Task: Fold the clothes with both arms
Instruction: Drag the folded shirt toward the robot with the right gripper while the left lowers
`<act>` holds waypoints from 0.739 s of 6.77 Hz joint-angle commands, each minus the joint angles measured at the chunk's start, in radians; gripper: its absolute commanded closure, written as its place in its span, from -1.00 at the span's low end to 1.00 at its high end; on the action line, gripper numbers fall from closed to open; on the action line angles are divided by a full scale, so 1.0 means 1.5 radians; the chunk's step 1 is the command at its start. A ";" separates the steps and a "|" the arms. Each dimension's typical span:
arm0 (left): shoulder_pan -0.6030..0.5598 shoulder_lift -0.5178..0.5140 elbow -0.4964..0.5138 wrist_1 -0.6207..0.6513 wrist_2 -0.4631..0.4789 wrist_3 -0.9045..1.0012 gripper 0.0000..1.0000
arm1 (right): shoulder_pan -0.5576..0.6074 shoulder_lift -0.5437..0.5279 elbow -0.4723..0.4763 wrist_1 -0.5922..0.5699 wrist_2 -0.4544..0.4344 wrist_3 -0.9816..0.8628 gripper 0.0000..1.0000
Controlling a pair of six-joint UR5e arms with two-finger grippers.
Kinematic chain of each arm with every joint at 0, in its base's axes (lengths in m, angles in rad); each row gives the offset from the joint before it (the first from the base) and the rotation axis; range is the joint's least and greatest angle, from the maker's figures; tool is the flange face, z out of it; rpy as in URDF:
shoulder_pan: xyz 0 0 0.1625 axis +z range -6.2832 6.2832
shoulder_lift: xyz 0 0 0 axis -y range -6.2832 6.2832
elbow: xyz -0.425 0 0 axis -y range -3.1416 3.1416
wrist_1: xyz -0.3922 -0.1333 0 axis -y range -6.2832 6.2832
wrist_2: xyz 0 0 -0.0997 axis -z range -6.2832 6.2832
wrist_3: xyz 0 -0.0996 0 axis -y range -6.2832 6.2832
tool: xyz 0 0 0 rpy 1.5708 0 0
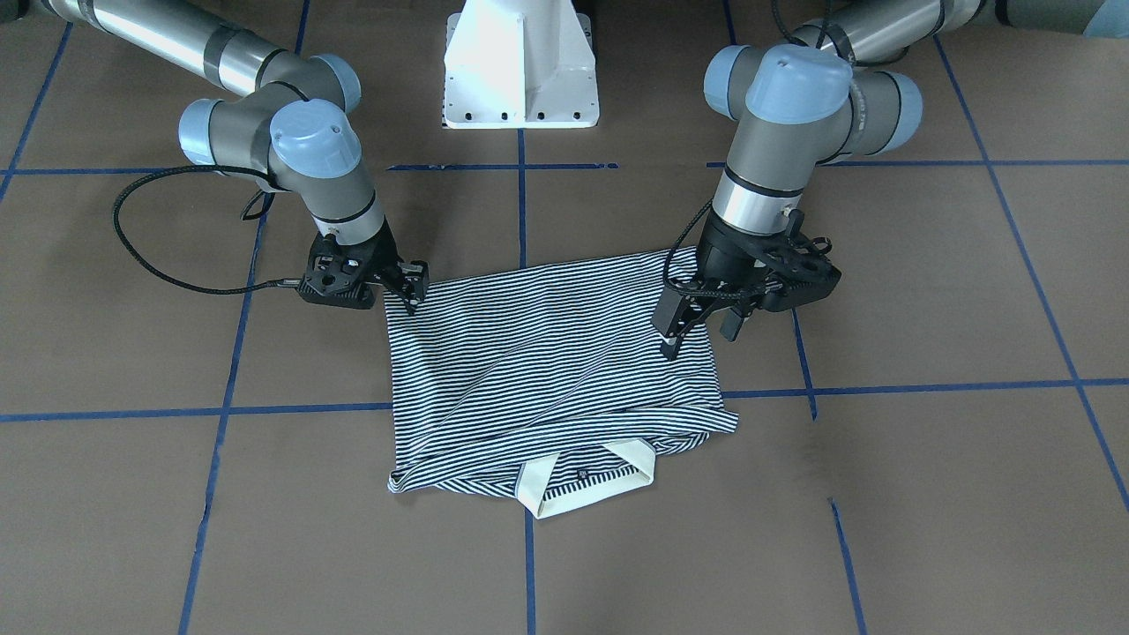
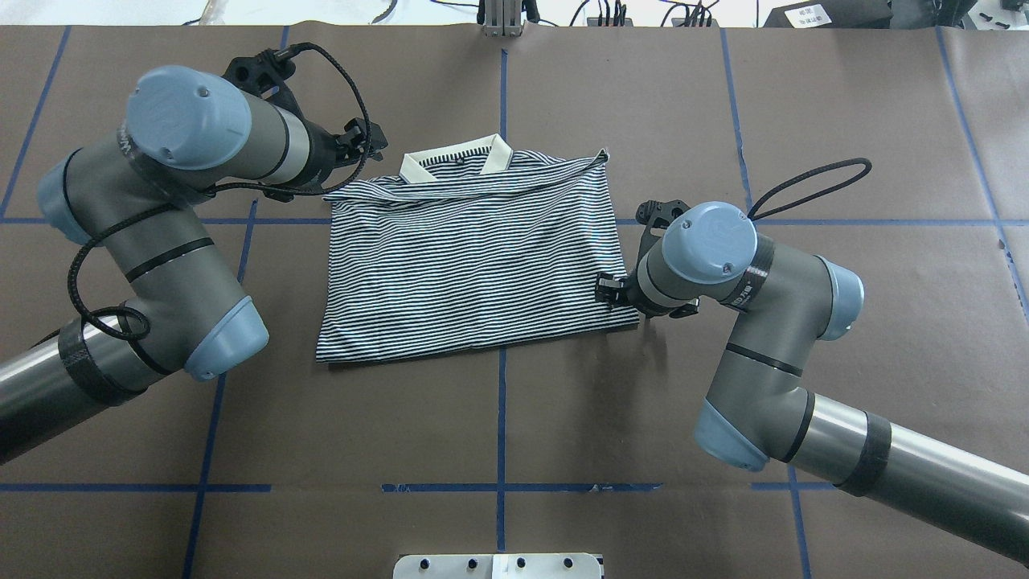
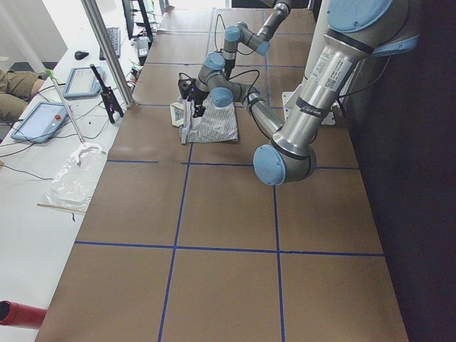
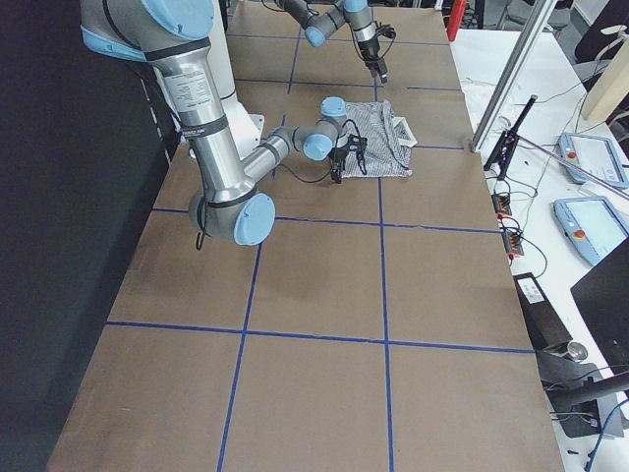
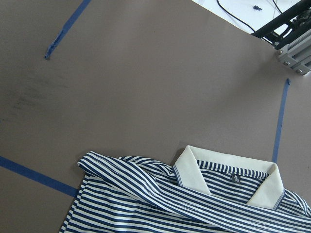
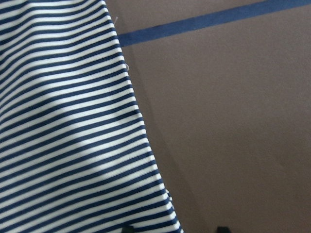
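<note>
The clothes, one navy-and-white striped polo shirt (image 2: pixel 474 257), lie folded into a rough rectangle on the brown table. The cream collar (image 2: pixel 454 165) is at the edge far from the robot. My left gripper (image 1: pixel 701 333) hangs open above the shirt's collar-side corner and holds nothing. Its wrist view looks down on the collar (image 5: pixel 228 179) and shows no fingers. My right gripper (image 2: pixel 608 289) sits low at the shirt's right edge near the hem and is open. In its wrist view the striped edge (image 6: pixel 141 121) runs between two fingertips (image 6: pixel 127 228) that barely show at the bottom.
The white pedestal base (image 1: pixel 520 70) stands at the robot's side of the table. Blue tape lines (image 2: pixel 502 402) mark a grid on the brown surface. Beyond the table's far edge is a bench with tablets (image 3: pixel 43 117), cables and a metal post (image 3: pixel 107 50).
</note>
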 commanded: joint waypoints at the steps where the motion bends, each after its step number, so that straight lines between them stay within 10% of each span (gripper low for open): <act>1: 0.001 0.001 0.001 0.000 0.003 0.002 -0.98 | -0.001 0.001 0.001 -0.001 0.005 -0.003 1.00; 5: 0.001 -0.001 0.000 0.001 0.004 0.003 -0.98 | 0.006 -0.034 0.057 -0.001 0.012 -0.002 1.00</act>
